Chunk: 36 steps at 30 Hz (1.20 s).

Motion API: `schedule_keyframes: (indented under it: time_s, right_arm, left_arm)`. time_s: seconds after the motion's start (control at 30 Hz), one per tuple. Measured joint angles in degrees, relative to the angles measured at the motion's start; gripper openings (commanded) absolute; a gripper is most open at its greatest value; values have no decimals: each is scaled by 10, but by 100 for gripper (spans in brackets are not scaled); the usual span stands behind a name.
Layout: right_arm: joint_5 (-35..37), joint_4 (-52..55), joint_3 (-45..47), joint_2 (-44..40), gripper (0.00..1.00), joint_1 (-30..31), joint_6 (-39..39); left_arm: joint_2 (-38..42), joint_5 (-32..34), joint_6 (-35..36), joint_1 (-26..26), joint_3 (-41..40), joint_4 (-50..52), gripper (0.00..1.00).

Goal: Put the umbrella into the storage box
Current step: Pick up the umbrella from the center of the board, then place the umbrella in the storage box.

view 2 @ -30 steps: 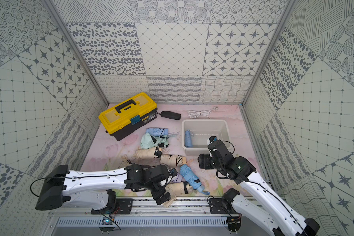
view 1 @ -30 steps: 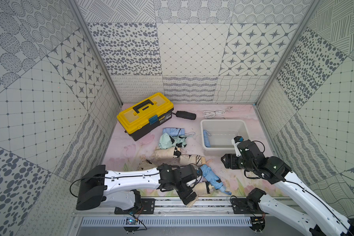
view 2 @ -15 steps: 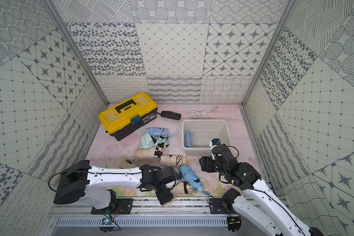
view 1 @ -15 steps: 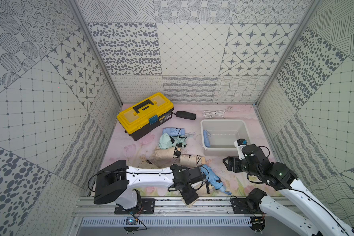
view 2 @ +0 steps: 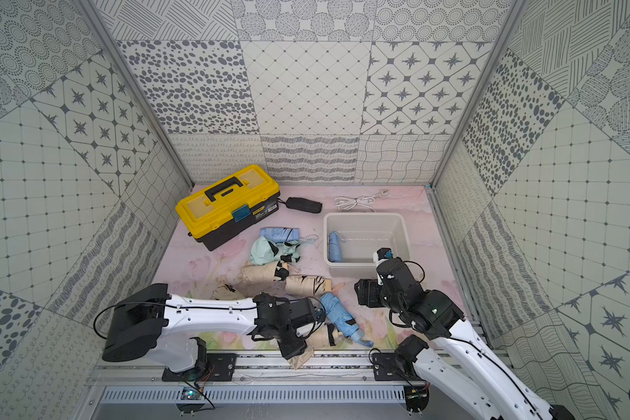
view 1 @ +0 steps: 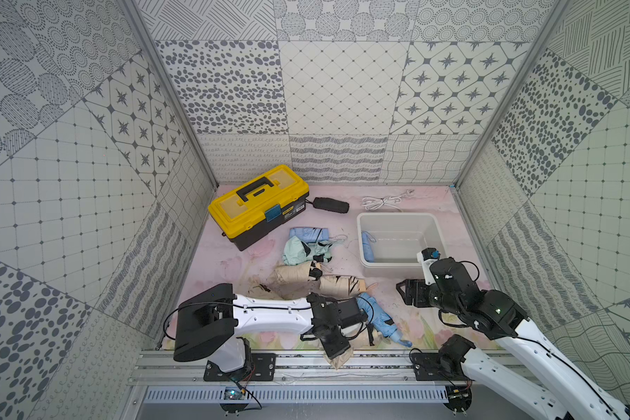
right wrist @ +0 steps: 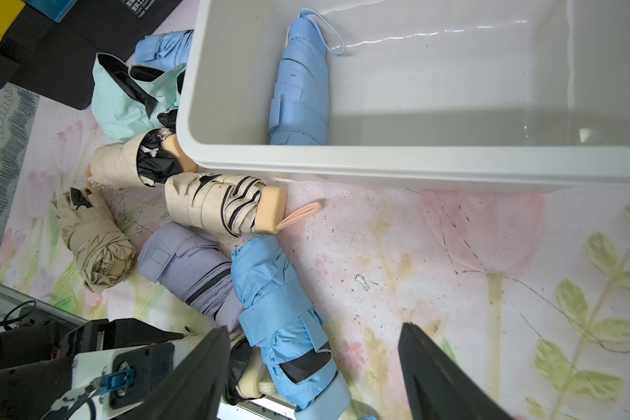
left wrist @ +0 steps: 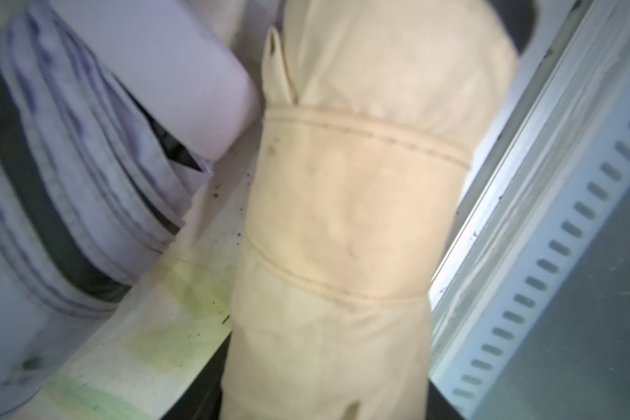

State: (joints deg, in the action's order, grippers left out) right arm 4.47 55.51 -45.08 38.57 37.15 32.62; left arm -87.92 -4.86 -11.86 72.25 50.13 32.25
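At 6 o'clock, on the front edge of the floral mat (view 1: 233, 262): beige folded umbrella (left wrist: 346, 218), one end over the metal rail (view 1: 299, 365), directly beneath left gripper (view 1: 333, 343). Cannot tell: jaws clasping it or apart, fingers out of sight. At 4 o'clock: right gripper (right wrist: 313, 331), jaws spread wide, nothing between. At 2 o'clock: white storage box (view 1: 390, 270), one blue umbrella (view 1: 367, 247) inside along its 9 o'clock wall. Just beside left gripper, toward 3 o'clock: light blue umbrella (view 1: 377, 320). At 10 o'clock: yellow toolbox (view 1: 259, 203)
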Motion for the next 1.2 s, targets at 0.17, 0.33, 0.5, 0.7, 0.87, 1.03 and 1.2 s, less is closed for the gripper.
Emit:
schedule_keyframes:
  time_s: [0.17, 0.33, 0.5, 0.7, 0.87, 1.03, 1.2]
  right_arm:
    - [-5, 0, 0, 0, 79, 0, 0]
    - [-18, 2, 0, -8, 79, 0, 1]
    - [-29, 17, 0, -19, 79, 0, 2]
    - [-49, 29, -11, -31, 79, 0, 6]
    - [-76, 27, -14, -28, 79, 0, 7]
    - [-127, -19, -12, -20, 80, 0, 16]
    - [-189, -141, 19, -9, 81, 0, 46]
  left_arm:
    - [29, 0, -2, 0, -5, 3, 47]
    - [76, 2, -9, 0, -15, 5, 41]
    - [135, 3, -24, -2, -23, 19, 38]
    - [218, 7, -72, -49, -47, -4, 36]
    - [278, 2, -136, -102, -85, -68, 36]
    - [295, -22, -201, -151, -112, -155, 36]
    - [280, -56, -269, -196, -129, -256, 36]
